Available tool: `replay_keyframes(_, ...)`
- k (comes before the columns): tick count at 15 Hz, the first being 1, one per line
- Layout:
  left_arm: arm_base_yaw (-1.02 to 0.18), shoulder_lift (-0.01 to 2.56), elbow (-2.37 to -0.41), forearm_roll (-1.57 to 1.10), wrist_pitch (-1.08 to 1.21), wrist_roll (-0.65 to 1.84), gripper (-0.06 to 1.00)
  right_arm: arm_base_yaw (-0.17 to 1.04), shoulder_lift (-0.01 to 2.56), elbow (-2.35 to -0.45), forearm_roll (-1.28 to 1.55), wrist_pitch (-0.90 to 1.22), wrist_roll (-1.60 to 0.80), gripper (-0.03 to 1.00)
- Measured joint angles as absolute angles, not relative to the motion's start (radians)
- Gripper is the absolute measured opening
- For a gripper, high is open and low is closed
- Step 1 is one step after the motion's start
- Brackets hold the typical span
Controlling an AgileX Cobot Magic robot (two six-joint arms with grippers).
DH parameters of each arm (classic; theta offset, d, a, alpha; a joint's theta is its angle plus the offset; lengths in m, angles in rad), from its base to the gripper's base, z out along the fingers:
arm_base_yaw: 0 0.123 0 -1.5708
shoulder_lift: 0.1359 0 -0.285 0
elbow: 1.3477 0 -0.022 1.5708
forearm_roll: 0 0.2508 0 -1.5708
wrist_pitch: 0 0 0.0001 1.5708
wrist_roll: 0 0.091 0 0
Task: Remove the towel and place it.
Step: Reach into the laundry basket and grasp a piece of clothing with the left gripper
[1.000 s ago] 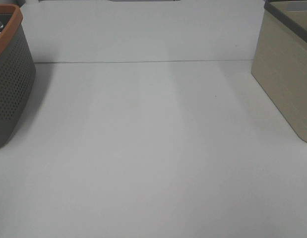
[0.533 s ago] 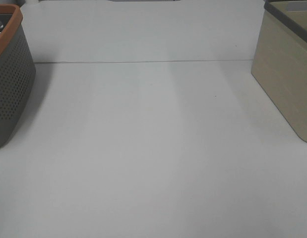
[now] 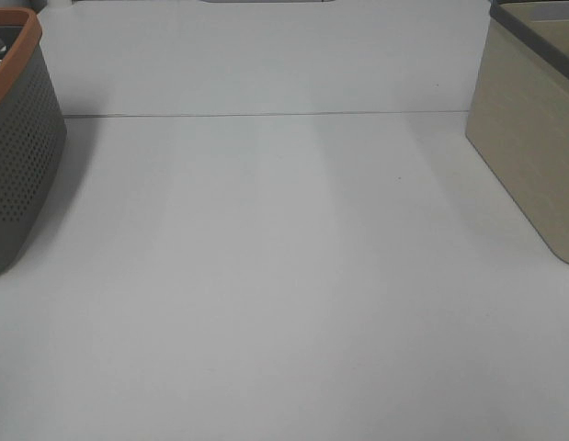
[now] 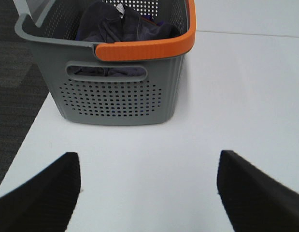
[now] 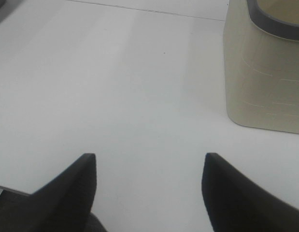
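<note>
Nothing is done yet: the towel (image 4: 121,26) lies bunched, as far as the dim view shows, inside the grey basket (image 4: 115,99) on the table (image 3: 284,276). The left hand (image 4: 147,166) and right hand (image 5: 149,164) both gape, released and empty, neither touching it.

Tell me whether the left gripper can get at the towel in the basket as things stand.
Probably yes. The left gripper is open and faces the basket across the table, and the towel lies heaped in its open top, though it must clear the orange rim.
</note>
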State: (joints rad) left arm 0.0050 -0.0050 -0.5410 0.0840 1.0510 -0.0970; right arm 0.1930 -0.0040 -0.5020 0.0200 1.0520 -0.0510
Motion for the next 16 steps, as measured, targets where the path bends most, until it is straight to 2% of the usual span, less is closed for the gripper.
replay_keyframes(4, 0.005, 0.017, -0.660, 0.103, 1.051, -0.097, 0.73, 0.193, -0.004, -0.502, 0.020, 1.052, -0.051, 0.63)
replay_keyframes(8, 0.005, 0.184, -0.785, 0.131, 1.051, -0.097, 0.73, 0.193, -0.004, -0.502, 0.020, 1.052, -0.051, 0.63)
replay_keyframes(16, 0.005, 0.757, -1.033, 0.209, 1.059, -0.055, 0.73, 0.193, -0.004, -0.502, 0.020, 1.052, -0.051, 0.63)
